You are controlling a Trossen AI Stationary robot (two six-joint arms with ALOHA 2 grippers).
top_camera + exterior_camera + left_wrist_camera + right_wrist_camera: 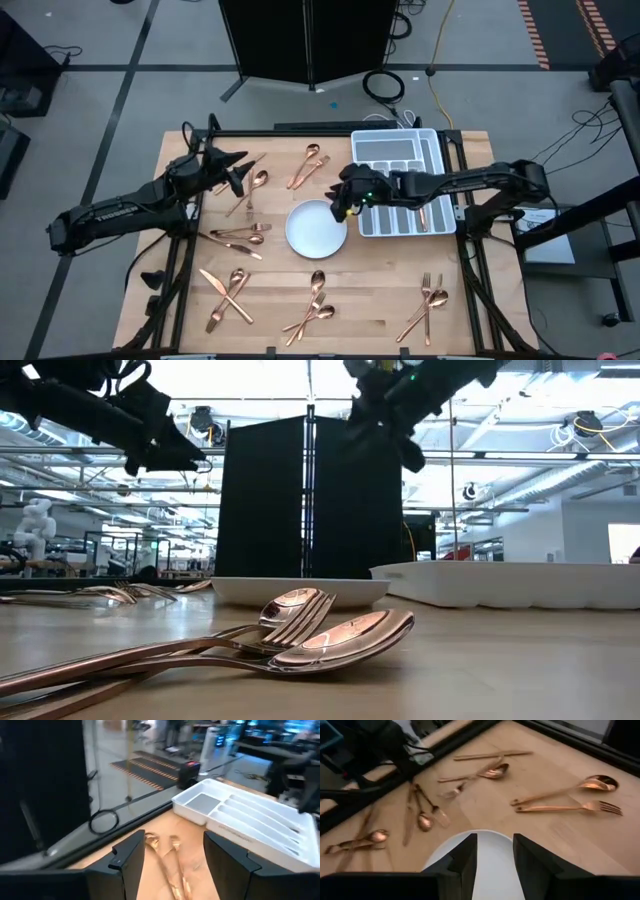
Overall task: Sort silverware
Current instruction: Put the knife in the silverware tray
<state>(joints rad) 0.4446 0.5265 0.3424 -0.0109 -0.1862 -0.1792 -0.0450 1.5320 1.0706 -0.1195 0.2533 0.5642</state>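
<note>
Right gripper [345, 205] is held over the plate [312, 232] rim beside the tray [400, 150], jaws part-spread, empty. Left gripper [238, 168] is raised, jaws spread, empty. Silverware [240, 237] is scattered across the table [380, 290].

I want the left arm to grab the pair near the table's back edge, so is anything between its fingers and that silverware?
Nothing visible. The left gripper is open, and the fork and spoon lie on bare wood between its fingers. The white tray sits off to one side.
</note>
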